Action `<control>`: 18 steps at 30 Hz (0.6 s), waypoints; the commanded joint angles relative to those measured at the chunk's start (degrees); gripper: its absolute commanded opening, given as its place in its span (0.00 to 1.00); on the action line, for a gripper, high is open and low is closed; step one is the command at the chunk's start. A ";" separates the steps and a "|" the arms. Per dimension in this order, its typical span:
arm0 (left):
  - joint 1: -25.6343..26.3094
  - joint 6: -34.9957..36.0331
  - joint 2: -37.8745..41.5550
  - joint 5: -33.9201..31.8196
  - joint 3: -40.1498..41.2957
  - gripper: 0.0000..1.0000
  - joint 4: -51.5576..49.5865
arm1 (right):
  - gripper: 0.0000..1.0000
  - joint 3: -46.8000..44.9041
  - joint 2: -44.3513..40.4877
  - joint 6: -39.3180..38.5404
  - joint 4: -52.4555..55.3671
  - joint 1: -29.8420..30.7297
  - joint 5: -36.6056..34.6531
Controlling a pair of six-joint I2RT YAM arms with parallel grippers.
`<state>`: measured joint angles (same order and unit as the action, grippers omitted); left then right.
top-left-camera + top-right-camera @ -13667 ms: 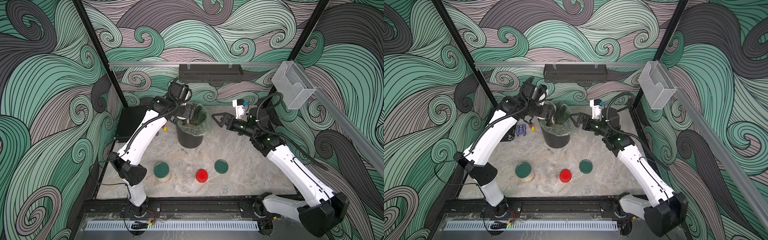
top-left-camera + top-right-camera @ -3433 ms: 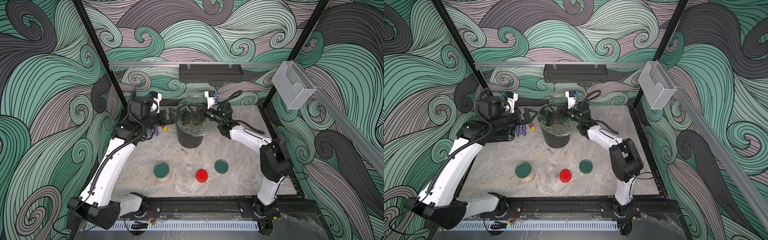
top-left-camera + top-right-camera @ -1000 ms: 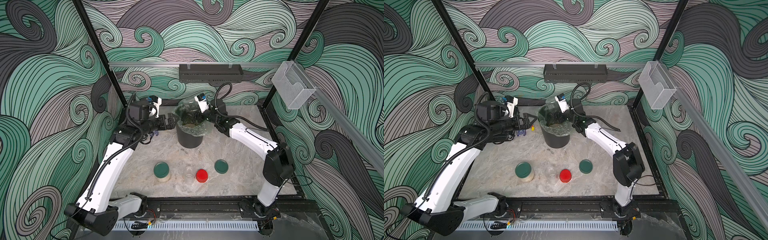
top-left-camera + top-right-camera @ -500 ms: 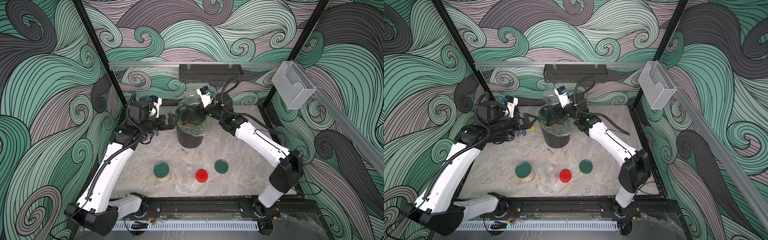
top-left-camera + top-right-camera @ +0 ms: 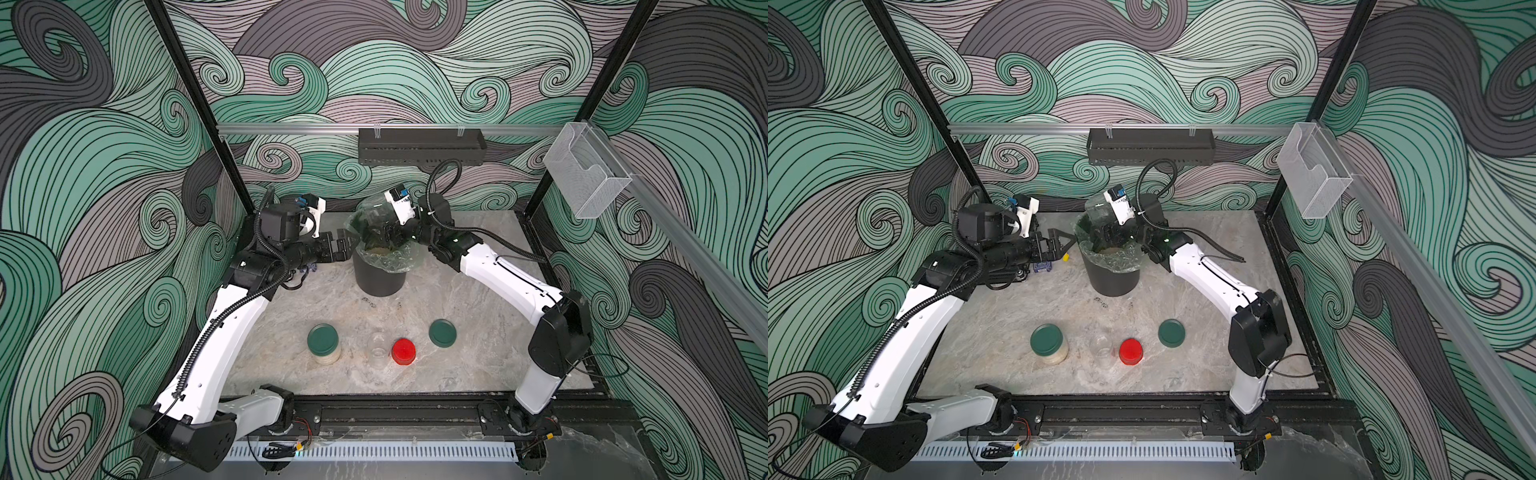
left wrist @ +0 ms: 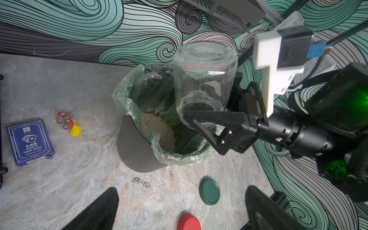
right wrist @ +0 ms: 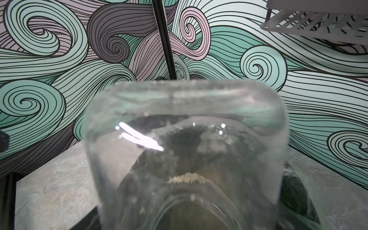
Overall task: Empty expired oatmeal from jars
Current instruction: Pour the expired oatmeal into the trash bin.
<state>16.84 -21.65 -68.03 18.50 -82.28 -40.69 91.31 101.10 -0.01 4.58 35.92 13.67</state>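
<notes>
Where the upturned jar (image 6: 205, 83) hangs: mouth-down over the black bin (image 6: 137, 151), so the last flakes should fall inside the liner (image 6: 123, 93).
Right gripper (image 6: 203, 107): clamped on the jar's neck, leaving the glass body clear.
Oatmeal (image 6: 159, 129): heaped in the bin; more sits in the green-lidded jar (image 5: 323, 344) at the front of the table (image 5: 478, 299), likely next.
Left gripper (image 5: 1066, 243): wide open and empty, beside the bin, out of the pour's way.

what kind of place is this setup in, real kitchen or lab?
Most likely a staged robot test cell, not a kitchen: wave-print wall panels on black frame posts, a left arm and right arm mounted on a front rail, one marble-look tabletop.
</notes>
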 commanded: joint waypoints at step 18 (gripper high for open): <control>-0.46 -1.11 -0.98 1.56 -2.52 0.99 2.28 | 0.00 1.83 -1.03 -0.03 -5.34 0.47 2.94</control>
<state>16.84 -22.52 -68.18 19.51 -82.39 -39.70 91.88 100.60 -0.36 3.88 36.14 15.00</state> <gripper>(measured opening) 0.986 0.874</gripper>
